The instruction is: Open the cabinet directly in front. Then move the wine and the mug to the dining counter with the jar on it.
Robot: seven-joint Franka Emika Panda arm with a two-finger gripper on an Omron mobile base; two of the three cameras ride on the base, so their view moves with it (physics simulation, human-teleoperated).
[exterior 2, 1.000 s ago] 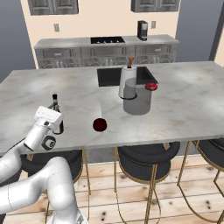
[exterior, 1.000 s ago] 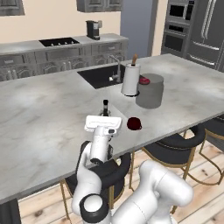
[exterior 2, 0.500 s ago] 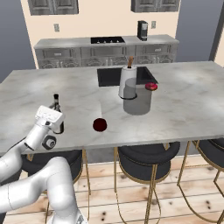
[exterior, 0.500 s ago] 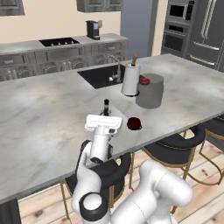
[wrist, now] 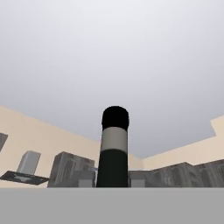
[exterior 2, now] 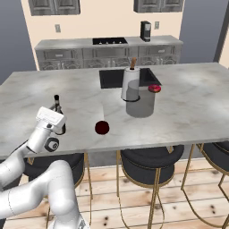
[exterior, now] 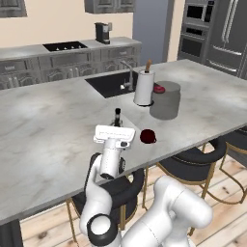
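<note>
Little has moved: my arm stays bent low at the table (exterior: 43, 130) edge, gripper (exterior: 115, 129) narrowed around the upright wine (exterior 2: 57, 100). Just beyond sits the mug (exterior: 147, 136), then the jar (exterior: 165, 99).

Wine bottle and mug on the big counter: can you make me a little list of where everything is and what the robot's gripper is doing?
wine: upright near the counter's front edge, in the gripper
gripper: shut on the wine
mug: on the dining counter, apart from the wine
jar: grey, behind the mug
paper towel roll: upright beside the jar
sink: black, set into the counter
</note>
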